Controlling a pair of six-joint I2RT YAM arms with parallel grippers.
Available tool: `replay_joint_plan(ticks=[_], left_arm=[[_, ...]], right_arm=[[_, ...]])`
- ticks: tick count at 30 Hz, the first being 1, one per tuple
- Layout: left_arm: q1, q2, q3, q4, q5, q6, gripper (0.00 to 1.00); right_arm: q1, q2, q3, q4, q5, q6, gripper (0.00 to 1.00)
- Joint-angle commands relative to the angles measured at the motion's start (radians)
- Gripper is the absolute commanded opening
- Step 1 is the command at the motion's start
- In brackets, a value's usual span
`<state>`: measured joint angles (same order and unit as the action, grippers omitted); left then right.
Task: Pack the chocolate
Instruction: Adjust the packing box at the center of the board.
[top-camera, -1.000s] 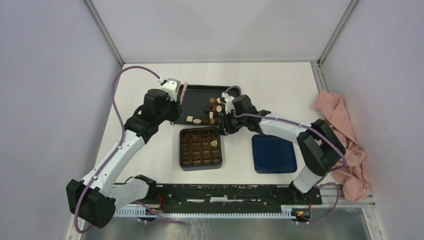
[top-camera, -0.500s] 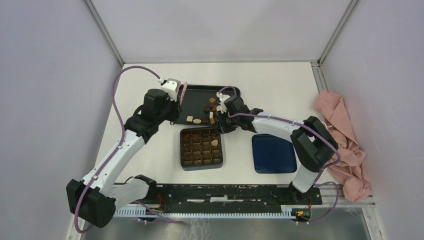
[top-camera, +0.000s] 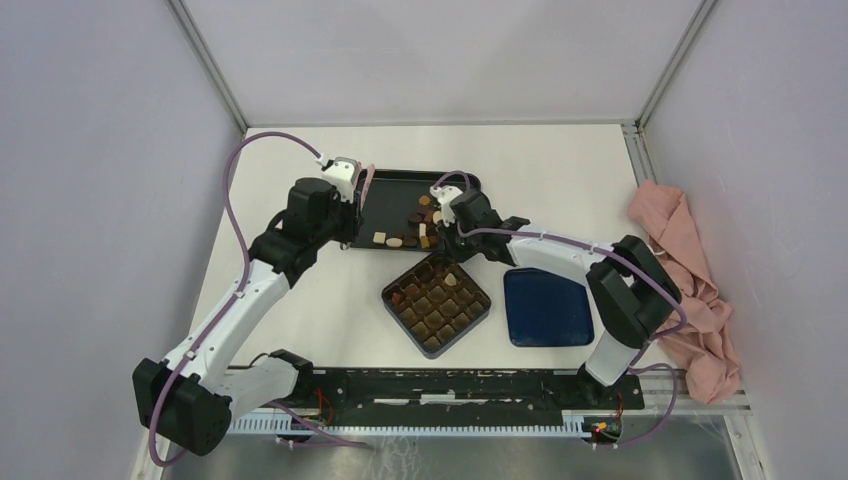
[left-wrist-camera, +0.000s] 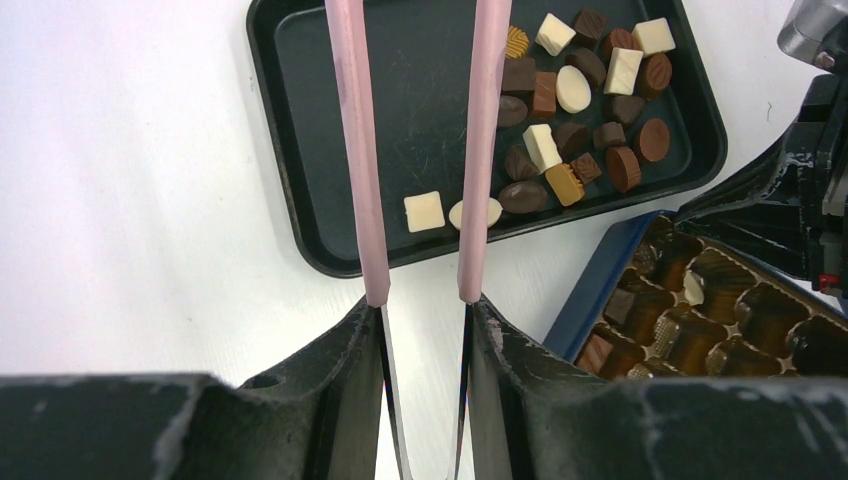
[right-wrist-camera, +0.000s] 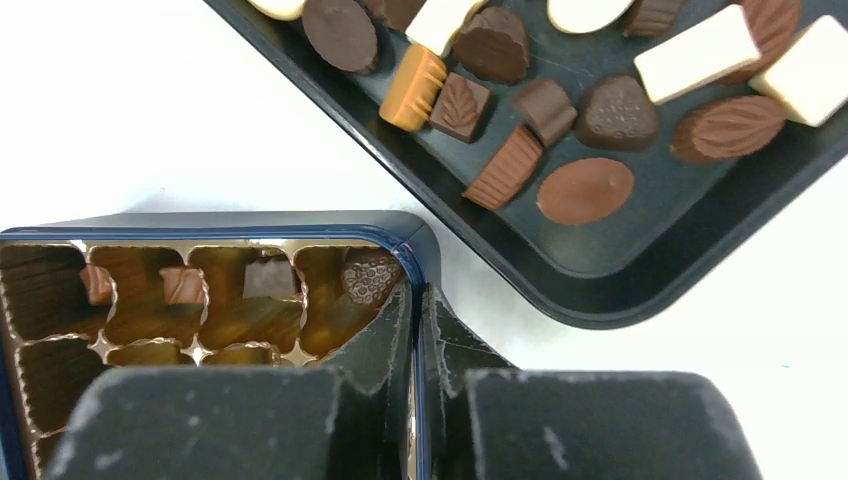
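The chocolate (top-camera: 425, 215) lies loose mostly at the right end of a black tray (top-camera: 395, 185), in dark brown, mid brown and cream-white pieces. It also shows in the left wrist view (left-wrist-camera: 570, 90) and the right wrist view (right-wrist-camera: 585, 190). The dark box (top-camera: 436, 303) sits turned like a diamond, with a few pieces in its compartments. My right gripper (top-camera: 452, 252) is shut on the box's far wall (right-wrist-camera: 300, 220). My left gripper (top-camera: 352, 205) is shut on pink tweezers (left-wrist-camera: 350, 150), whose arms stand apart over the tray (left-wrist-camera: 300, 120), empty.
A dark blue lid (top-camera: 547, 308) lies flat to the right of the box. A pink cloth (top-camera: 690, 270) is bunched at the table's right edge. The tray's left half is bare but for a few pieces along its near edge. Walls enclose the table on three sides.
The box has turned from square-on to a diamond, its near end swung to the right, with my right gripper holding its far wall. The left arm has not moved.
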<state>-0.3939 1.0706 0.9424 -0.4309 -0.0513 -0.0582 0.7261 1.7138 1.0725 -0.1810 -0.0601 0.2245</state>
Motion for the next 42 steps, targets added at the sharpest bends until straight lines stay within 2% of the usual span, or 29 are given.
replay_joint_plan(ticks=[1, 4, 16, 29, 32, 36, 38, 40, 42], left_arm=[[0.007, 0.003, 0.003, 0.051, 0.001, 0.043, 0.38], [0.007, 0.006, 0.003, 0.050, 0.003, 0.043, 0.38], [0.009, 0.012, -0.001, 0.055, 0.007, 0.044, 0.38], [0.012, 0.038, -0.004, 0.057, 0.031, 0.049, 0.38], [0.013, 0.046, -0.004, 0.058, 0.042, 0.049, 0.38], [0.013, 0.061, -0.001, 0.059, 0.088, 0.049, 0.38], [0.016, 0.073, 0.002, 0.058, 0.144, 0.049, 0.38], [0.018, 0.090, 0.013, 0.052, 0.192, 0.044, 0.38], [0.018, 0.117, 0.032, 0.040, 0.261, 0.028, 0.38]], right_arm=[[-0.004, -0.078, -0.037, 0.040, 0.048, -0.084, 0.06], [-0.005, -0.113, -0.058, 0.073, 0.054, -0.089, 0.03], [-0.010, -0.191, -0.066, 0.065, 0.101, -0.014, 0.02], [-0.053, -0.200, -0.215, 0.122, 0.063, 0.062, 0.09], [-0.071, -0.207, -0.231, 0.131, 0.063, 0.076, 0.16], [-0.089, -0.224, -0.247, 0.150, -0.002, 0.061, 0.42], [-0.102, -0.240, -0.238, 0.159, -0.042, 0.030, 0.51], [-0.125, -0.259, -0.216, 0.162, -0.132, -0.030, 0.54], [-0.186, -0.286, -0.221, 0.209, -0.348, -0.082, 0.54]])
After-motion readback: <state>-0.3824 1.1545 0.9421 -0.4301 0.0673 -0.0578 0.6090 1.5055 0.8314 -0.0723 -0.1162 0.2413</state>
